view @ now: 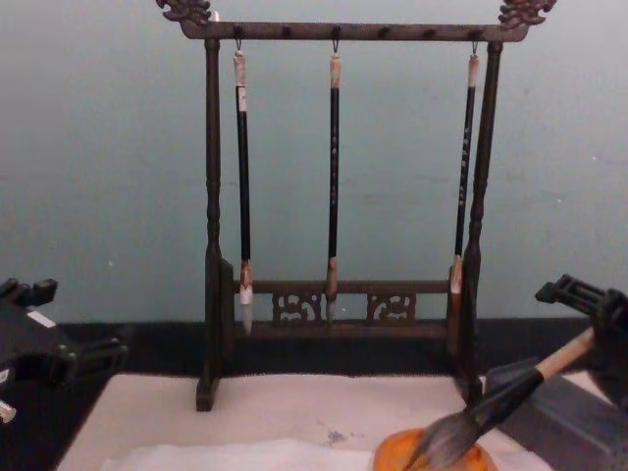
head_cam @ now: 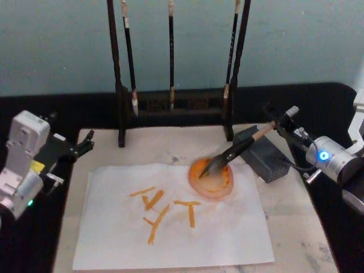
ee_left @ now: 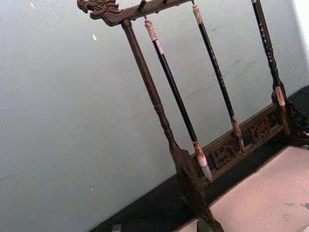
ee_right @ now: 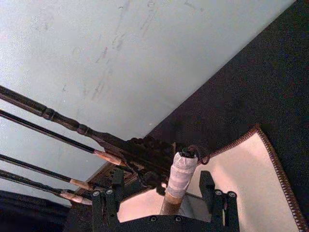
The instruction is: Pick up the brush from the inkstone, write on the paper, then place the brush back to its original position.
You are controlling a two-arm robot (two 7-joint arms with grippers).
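Resting aslant, tuft in the orange dish (head_cam: 211, 182) at the paper (head_cam: 170, 239) edge and handle propped on the inkstone (head_cam: 267, 162), the brush (head_cam: 242, 147) looks parked after writing; right claw (head_cam: 280, 118) straddles its end, spread and gripping nothing, while left claw (head_cam: 84, 145) idles far left.

Looked like a staged calligraphy bench, lab-style. Went by the carved brush rack (view: 211, 196) with three thin brushes (view: 334, 177) hanging, felt mat (head_cam: 296, 227) and orange-stroked paper (head_cam: 170, 239) on a black table (head_cam: 62, 108), bare teal wall (view: 98, 147) behind.
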